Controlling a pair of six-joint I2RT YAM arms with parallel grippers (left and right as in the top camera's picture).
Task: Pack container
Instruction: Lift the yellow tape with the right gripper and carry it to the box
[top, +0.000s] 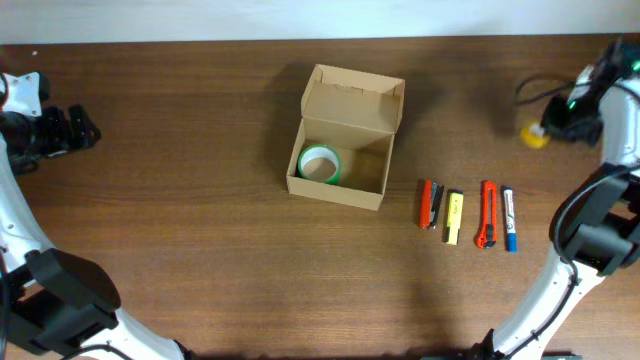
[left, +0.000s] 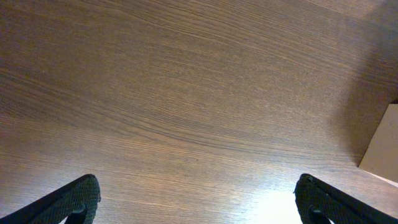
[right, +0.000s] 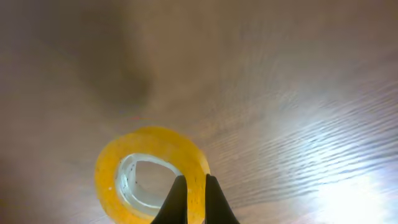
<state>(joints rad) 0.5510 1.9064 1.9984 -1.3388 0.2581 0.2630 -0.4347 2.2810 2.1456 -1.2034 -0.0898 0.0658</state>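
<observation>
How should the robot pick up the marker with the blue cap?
Come straight down and pinch the marker across the middle of its barrel. It lies flat, long and thin, so squeeze its two long sides. The orange utility knife lies close beside it, so go carefully on that side.

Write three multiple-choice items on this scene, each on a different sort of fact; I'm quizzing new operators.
1. Where is the green tape roll? A inside the container; B on top of its lid; C outside it.
2. What colour is the held roll in the right gripper? A green; B yellow; C blue.
3. The lid is: A shut; B taped down; C open.

Answers: A, it lies on the container's floor; B, the fingers pinch a yellow wall; C, the flap stands up behind.
</observation>
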